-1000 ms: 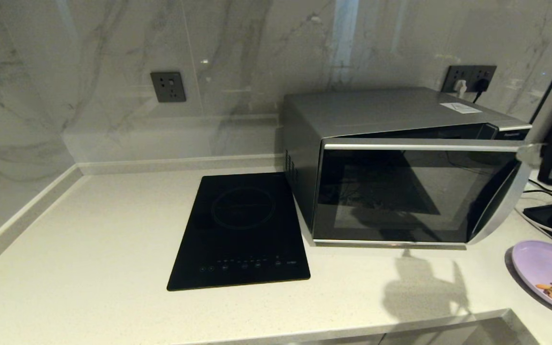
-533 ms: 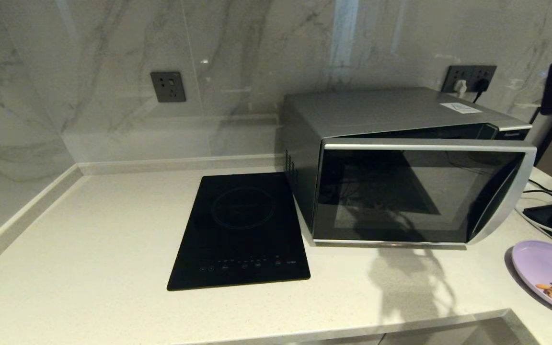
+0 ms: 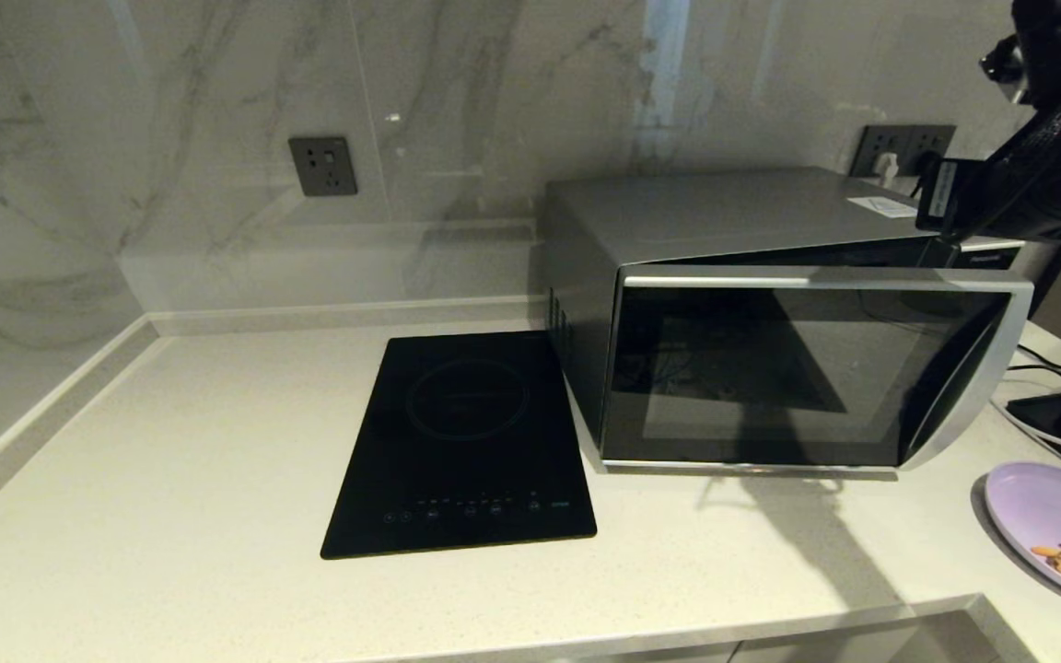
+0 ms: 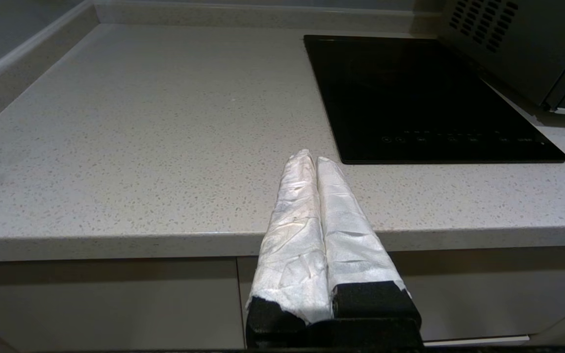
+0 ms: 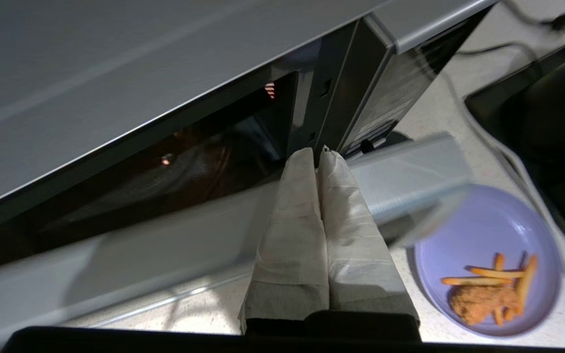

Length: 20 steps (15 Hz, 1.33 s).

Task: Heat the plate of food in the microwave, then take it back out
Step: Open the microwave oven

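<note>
The right pincer, clenched empty, is at the microwave, its door ajar; swing it wider. The plate of food waits on the bench.

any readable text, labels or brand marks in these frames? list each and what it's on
Nothing can be read with certainty.
White sticker on top of the microwave: print too small to read.
Small brand mark at the microwave's upper right front: too small to read.
Control icons along the induction hob front edge: symbols only, too small to read.
White print inside the door frame: blurred.
</note>
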Motion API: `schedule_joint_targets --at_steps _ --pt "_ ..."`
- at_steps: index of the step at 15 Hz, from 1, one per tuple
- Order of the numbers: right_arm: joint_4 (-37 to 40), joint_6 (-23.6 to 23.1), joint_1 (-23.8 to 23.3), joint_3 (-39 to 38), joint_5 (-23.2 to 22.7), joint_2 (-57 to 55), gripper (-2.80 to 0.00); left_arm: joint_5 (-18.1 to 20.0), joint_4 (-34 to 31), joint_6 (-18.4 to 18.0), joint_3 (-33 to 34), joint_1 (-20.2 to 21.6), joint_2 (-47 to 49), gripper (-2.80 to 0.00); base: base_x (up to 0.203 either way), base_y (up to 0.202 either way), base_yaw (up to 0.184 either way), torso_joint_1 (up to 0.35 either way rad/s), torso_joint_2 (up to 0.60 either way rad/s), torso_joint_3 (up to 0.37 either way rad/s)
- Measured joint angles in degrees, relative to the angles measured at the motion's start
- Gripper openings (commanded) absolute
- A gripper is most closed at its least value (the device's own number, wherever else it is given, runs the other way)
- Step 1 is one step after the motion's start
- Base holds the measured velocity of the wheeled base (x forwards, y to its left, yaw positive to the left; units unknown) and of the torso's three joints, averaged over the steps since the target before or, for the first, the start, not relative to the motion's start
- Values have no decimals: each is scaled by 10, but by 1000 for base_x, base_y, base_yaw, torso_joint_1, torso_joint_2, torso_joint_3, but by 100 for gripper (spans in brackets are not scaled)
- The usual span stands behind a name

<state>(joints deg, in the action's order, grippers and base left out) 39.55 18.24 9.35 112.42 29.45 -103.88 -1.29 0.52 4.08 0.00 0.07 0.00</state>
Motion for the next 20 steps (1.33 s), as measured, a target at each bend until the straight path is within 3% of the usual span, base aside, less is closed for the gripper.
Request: schedule_joint_targets --at_steps 5,10,20 --pt "-12 6 -56 8 -42 -59 -280 0 0 0 0 0 0 -280 0 0 0 0 0 0" --pt "10 23 -59 6 -47 -50 -280 0 0 0 0 0 0 -280 0 0 0 0 0 0" --pt "244 78 -32 2 -157 75 -280 0 0 0 0 0 0 -280 0 0 0 0 0 0"
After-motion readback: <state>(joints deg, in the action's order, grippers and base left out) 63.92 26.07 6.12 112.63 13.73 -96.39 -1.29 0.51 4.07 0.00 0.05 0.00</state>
